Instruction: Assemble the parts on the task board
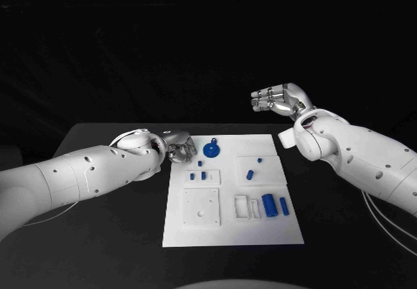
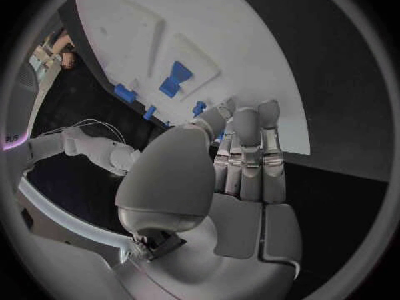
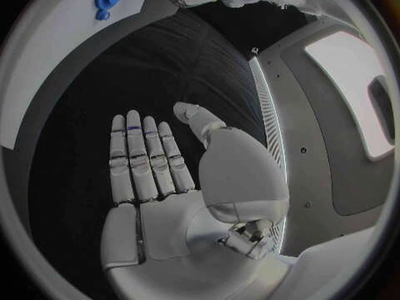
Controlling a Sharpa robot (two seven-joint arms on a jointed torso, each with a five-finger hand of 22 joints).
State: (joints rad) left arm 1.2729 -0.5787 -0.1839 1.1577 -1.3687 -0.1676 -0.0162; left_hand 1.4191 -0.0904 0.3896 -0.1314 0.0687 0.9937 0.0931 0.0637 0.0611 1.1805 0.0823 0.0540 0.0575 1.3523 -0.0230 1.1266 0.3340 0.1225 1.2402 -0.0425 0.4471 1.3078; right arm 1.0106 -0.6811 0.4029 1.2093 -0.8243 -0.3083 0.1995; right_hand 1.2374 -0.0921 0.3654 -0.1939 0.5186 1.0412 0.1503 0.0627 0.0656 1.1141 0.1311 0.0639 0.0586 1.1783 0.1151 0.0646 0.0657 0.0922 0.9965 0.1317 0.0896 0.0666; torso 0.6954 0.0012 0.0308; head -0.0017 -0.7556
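- We see the left hand [image 1: 179, 147] at the board's [image 1: 261, 238] far left corner, low over the table [image 1: 104, 241]; in the left wrist view its fingers [image 2: 246, 153] are bent and close together, with nothing held in them [image 2: 213, 200].
- We cannot tell whether its fingertips touch the board edge.
- We see the right hand [image 1: 279, 100] raised well beyond the table's far edge; in the right wrist view the palm [image 3: 167, 207] is flat, fingers [image 3: 143, 157] extended, thumb out to the side, holding nothing.
- We see faint lettering on the robot's body in the left wrist view.
- The board lies in the middle of the table, between the two arms.
- On it we count eight blue parts: a round part with a tab [image 1: 211, 149] near the far edge, just beside the left hand; one tiny part [image 1: 200, 162] below it; two small upright pegs [image 1: 197, 176] in a raised white square; one slanted peg [image 1: 250, 174] and a tiny part on another raised square; and two longer blocks [image 1: 273, 205] side by side toward the near right.
- We also see a large white square plate [image 1: 200, 206] with holes and a small white frame [image 1: 245, 207] beside the blocks.
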